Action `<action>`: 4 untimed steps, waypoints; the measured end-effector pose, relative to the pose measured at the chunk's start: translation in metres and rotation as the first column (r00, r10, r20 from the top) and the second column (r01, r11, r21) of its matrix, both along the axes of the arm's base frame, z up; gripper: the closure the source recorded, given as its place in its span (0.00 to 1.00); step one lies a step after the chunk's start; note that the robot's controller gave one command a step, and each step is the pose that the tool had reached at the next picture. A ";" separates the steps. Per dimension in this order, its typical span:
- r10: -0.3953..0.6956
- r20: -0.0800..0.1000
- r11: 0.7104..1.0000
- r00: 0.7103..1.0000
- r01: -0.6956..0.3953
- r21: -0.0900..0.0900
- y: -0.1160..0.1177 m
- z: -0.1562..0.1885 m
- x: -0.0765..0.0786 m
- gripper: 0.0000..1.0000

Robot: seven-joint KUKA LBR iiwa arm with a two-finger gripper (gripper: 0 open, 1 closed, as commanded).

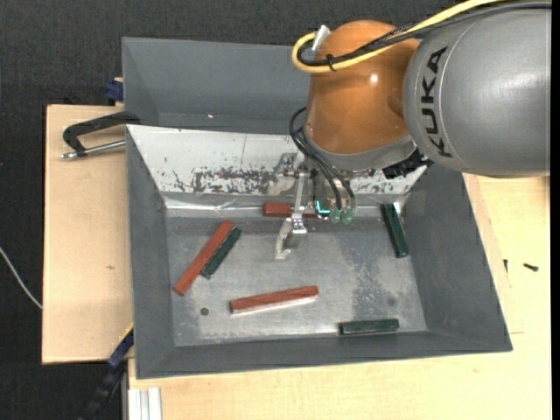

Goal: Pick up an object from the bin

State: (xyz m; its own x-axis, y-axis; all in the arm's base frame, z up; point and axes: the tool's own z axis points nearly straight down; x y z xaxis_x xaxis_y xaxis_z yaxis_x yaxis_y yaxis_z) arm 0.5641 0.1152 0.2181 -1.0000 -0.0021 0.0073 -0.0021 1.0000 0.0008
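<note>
My gripper [293,230] hangs low near the back wall of the bin [147,278], just beside a short red block [276,208] lying there. I cannot tell whether it is spread or closed. A long red stick [273,300] lies toward the front edge.

You are looking at a dark, speckled floor [52,42] that runs along the top and down the left side. A thin pale cable [21,280] curves across it at the left edge. The light is soft and even.
</note>
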 end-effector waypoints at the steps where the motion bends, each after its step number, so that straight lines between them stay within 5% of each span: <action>1: 0.000 0.004 1.000 1.000 0.000 0.000 0.000 0.002 0.001 0.00; 2: 0.052 0.008 0.999 0.999 -0.052 0.000 0.000 0.015 0.009 0.00; 3: 0.114 0.020 0.993 0.993 -0.114 0.001 0.001 -0.014 0.001 0.00; 4: 0.128 0.012 0.992 0.992 -0.128 0.001 0.005 -0.077 -0.004 0.00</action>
